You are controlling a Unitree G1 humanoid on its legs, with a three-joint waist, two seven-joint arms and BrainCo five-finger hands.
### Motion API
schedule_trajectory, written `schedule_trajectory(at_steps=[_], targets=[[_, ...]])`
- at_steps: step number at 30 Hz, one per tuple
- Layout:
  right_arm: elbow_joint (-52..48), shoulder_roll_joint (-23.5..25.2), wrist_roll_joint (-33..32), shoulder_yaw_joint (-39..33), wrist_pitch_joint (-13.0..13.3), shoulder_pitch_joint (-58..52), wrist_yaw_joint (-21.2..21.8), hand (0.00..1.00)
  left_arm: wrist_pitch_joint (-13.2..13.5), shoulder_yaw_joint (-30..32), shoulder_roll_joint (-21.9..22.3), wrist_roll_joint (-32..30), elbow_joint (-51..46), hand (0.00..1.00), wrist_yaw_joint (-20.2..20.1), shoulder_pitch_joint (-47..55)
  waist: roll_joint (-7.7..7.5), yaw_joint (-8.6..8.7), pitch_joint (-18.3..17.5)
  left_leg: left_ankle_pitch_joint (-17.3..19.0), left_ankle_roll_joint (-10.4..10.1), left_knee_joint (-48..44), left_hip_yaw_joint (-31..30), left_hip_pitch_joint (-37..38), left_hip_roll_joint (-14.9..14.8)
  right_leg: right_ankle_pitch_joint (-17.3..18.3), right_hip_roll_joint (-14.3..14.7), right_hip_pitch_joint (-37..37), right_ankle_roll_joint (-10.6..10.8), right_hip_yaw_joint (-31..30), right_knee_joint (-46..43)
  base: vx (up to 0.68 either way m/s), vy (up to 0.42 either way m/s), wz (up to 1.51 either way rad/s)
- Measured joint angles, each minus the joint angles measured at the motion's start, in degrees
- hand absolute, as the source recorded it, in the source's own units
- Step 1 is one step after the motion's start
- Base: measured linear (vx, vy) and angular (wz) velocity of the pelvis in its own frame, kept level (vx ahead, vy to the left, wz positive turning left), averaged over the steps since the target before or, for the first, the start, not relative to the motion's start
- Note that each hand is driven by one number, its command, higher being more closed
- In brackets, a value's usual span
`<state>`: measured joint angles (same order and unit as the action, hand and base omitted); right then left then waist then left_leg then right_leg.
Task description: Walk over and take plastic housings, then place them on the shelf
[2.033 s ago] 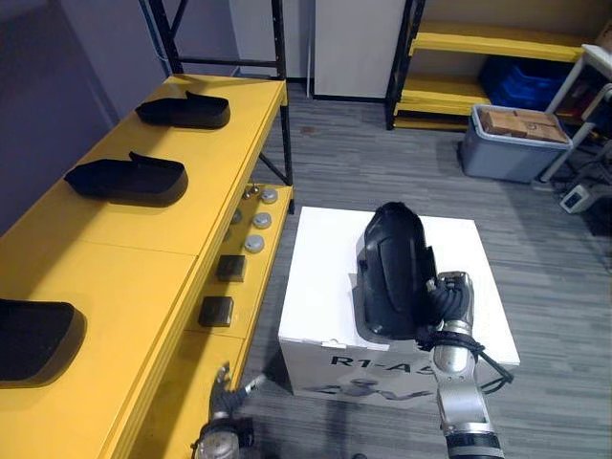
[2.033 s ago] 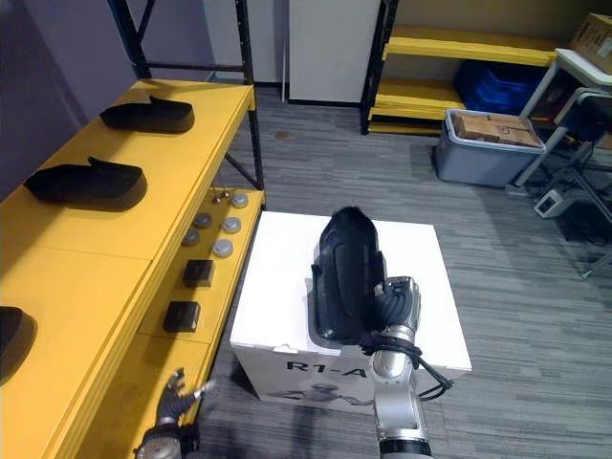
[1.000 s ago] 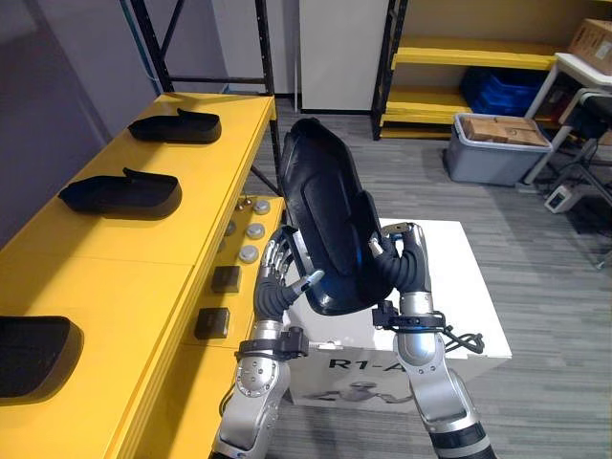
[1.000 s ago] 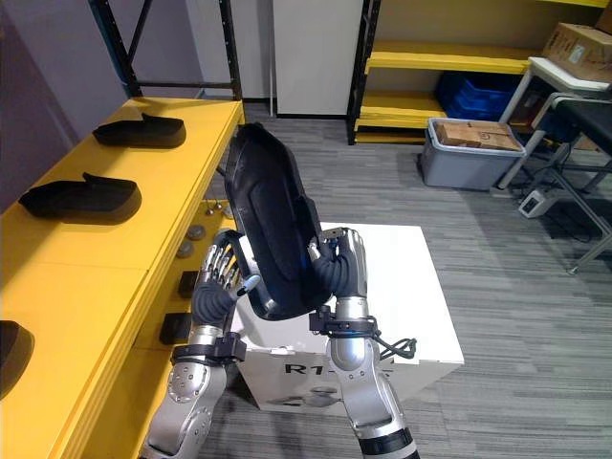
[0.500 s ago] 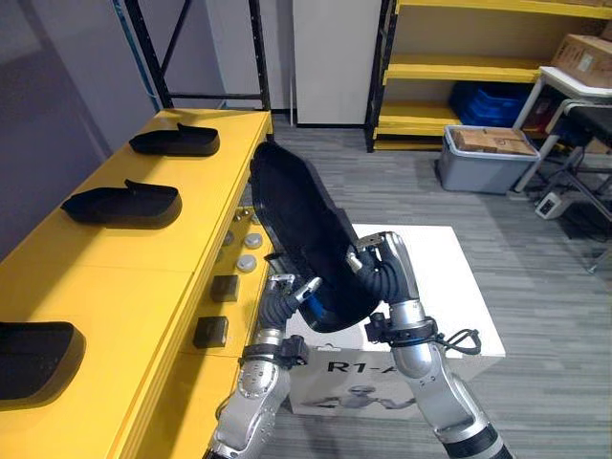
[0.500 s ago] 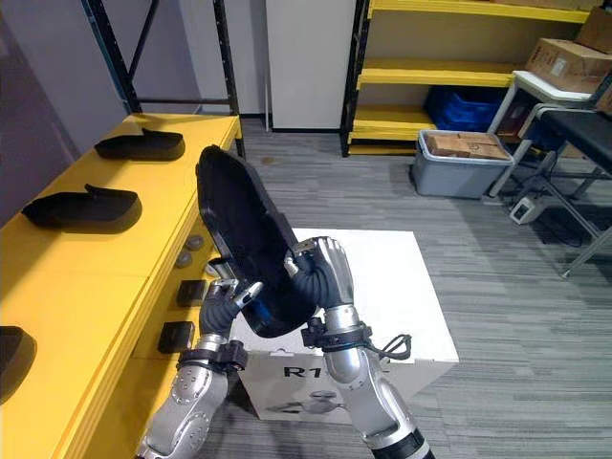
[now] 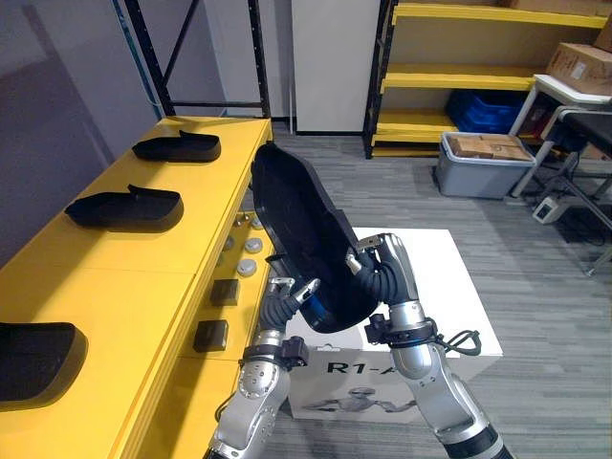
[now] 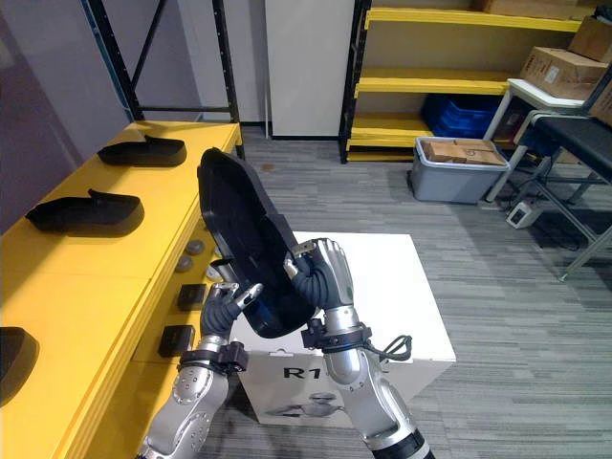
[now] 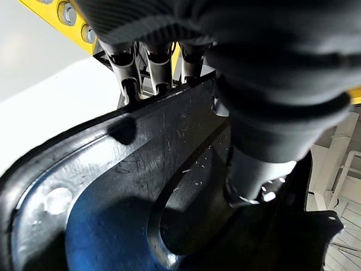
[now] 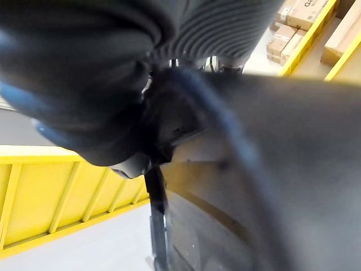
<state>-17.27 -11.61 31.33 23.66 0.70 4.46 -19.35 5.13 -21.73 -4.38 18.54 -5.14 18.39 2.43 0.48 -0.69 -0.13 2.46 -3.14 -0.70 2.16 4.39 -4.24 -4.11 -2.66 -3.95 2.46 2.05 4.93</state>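
1. While it is held up at a tilt over the white box point(image 7: 435, 287), the black plastic housing point(image 7: 298, 234) leans its upper end out past the box's left side.
2. The left hand point(image 7: 287, 304) clasps the housing's lower rim above the box's near left corner. In the left wrist view its fingers point(image 9: 159, 59) hook over the rim's outer side and the thumb point(image 9: 255, 172) presses into the hollow inside.
3. The right hand point(image 7: 385, 275) grasps the housing's lower right edge above the middle of the box, fingers curled round it. The right wrist view is very close, but the thumb appears to bear on the shell.
4. The yellow shelf point(image 7: 153, 273) runs just beside the box's left side.
5. Three more housings lie on the shelf, all left of the box: the far housing point(image 7: 178, 147), the middle housing point(image 7: 124, 207) and the near housing point(image 7: 38, 359).
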Motion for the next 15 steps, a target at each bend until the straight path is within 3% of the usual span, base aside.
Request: schedule_trajectory(at_steps=[3,7,9,10,12,15], targets=[[0.0,0.0,-0.4,1.0,1.0,-0.2,0.0,0.00,-0.4,0.1,0.0,-0.2,0.6,1.00,0.5,-0.2,-0.01,0.22,0.0,0.0,0.0,-0.2,0.0,0.0,0.0,-0.1,0.0,-0.1,0.0,0.0,0.0,0.00,0.000,0.00],[-0.2,0.5,-4.1,2.3,5.6,-1.0,0.9,0.00,-1.5,1.0,0.0,-0.8,0.8,1.00,0.4,-0.5,-0.01,0.42,0.0,0.0,0.0,-0.4,-0.1,0.0,0.0,-0.2,0.0,-0.2,0.0,0.0,0.0,0.00,0.000,0.00],[-0.6,1.5,-9.0,0.9,8.0,-2.4,2.9,0.00,-1.6,1.4,1.1,-3.4,0.6,1.00,-0.4,-0.5,-0.02,0.36,0.0,0.0,0.0,-0.5,-0.1,0.0,0.0,-0.2,0.0,-0.3,-0.1,0.0,0.0,0.00,0.000,0.00],[-0.6,1.6,-9.5,0.5,8.1,-2.6,3.2,0.00,-1.6,1.6,1.3,-4.0,0.5,1.00,-0.4,-0.5,-0.02,0.36,0.0,0.0,0.0,-0.5,-0.1,0.0,0.0,-0.2,0.0,-0.3,-0.1,0.0,0.0,0.00,0.000,0.00],[-1.1,2.2,-12.9,-2.8,8.7,-3.3,4.9,0.00,-1.8,2.6,2.3,-6.7,-0.3,1.00,-1.1,-0.5,-0.03,0.36,0.0,0.0,0.0,-0.6,0.0,0.1,0.0,-0.3,0.0,-0.3,-0.1,0.0,0.0,0.00,0.000,0.00],[-4.3,2.2,-20.3,-13.9,9.0,-4.8,6.6,0.00,-1.8,3.9,2.6,-9.9,-3.9,1.00,-3.1,-0.5,-0.05,0.18,0.0,0.0,0.0,-0.5,0.2,0.3,0.0,-0.3,0.0,-0.5,-0.1,-0.1,0.0,0.00,0.000,-0.02]])
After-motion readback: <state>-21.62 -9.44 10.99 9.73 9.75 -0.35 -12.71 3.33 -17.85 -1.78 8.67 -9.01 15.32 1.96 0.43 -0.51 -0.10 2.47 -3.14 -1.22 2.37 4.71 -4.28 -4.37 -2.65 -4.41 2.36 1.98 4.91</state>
